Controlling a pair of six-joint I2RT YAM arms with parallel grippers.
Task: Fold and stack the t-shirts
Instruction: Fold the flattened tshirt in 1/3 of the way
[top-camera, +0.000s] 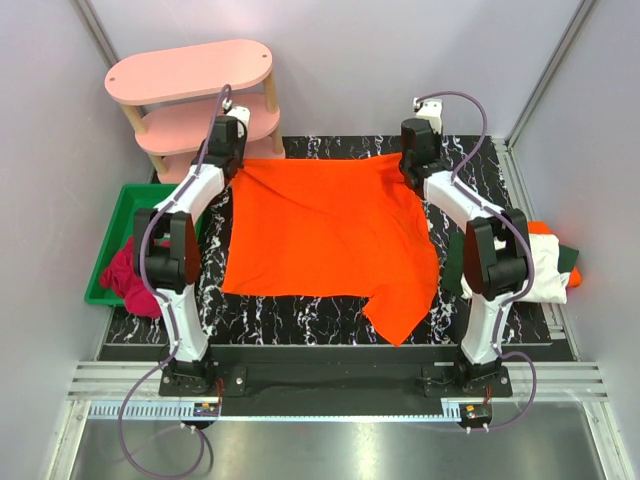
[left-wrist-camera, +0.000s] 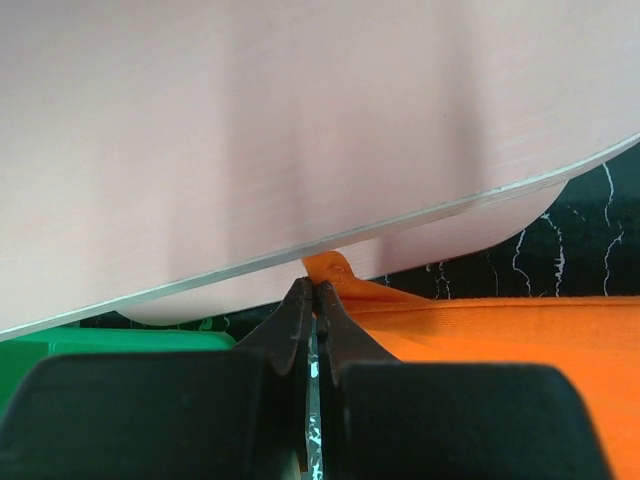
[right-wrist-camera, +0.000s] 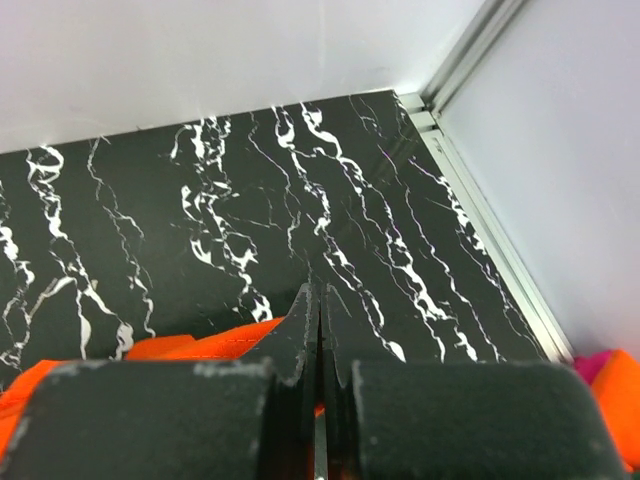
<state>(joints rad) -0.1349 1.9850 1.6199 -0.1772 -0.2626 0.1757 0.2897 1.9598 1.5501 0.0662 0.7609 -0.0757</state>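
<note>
Arms (top-camera: 190, 200) outstretched; left tool (left-wrist-camera: 313, 285) and right tool (right-wrist-camera: 312, 290) pinch orange t-shirt (top-camera: 320, 230).

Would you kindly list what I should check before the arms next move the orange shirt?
1. Left gripper shut on orange t-shirt far corner: ok.
2. Right gripper shut on the other far corner: ok.
3. Shirt spread flat on table: ok, lightly creased.
4. Pink shelf clear of left gripper: not ok, it overhangs closely.
5. Folded stack free for placing: cannot tell, right arm hides part.
</note>
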